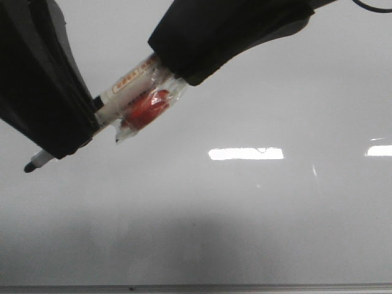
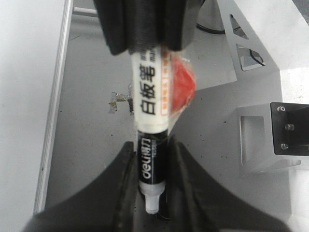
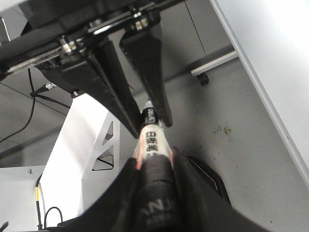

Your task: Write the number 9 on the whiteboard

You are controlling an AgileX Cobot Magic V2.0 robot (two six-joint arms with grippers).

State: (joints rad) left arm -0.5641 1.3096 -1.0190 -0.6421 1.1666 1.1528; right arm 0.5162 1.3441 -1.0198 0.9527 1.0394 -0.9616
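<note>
While the deli whiteboard marker (image 1: 125,92) is pinched near its tip by the left gripper (image 2: 153,159) and at its rear by the right gripper (image 3: 153,162) above the unmarked whiteboard (image 1: 245,214), uneven release could tilt it and smear the stroke.

Both grippers' fingers (image 1: 73,131) hide much of the marker (image 1: 125,86).
</note>
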